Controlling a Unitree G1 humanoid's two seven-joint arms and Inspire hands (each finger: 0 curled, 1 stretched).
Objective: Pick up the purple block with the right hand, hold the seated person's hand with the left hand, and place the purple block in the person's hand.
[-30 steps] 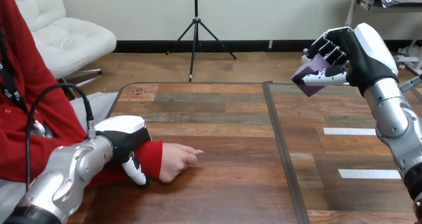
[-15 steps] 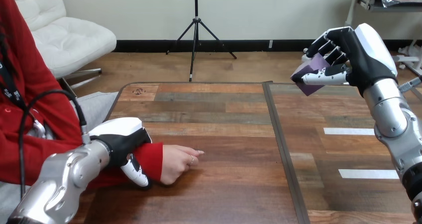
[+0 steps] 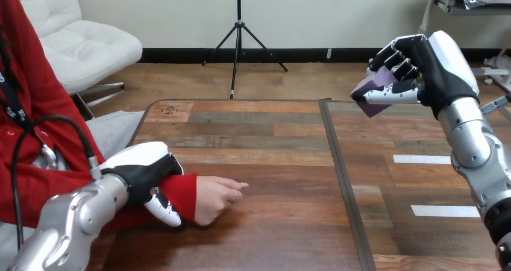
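Head view, right hand (image 3: 443, 72) fingers (image 3: 401, 57) holding purple block (image 3: 379, 81) above table (image 3: 271, 162), left hand (image 3: 141, 174) clasping person's wrist (image 3: 184, 193)

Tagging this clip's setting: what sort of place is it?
Probably an indoor robot test bench: a wooden plank table with white tape strips, and the right hand holding a purple block.

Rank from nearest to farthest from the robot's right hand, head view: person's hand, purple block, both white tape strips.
1. Purple block, gripped in the right hand, raised at right.
2. Upper tape strip, on the table below it.
3. Lower tape strip, nearer the robot.
4. Person's hand, far left on the table.
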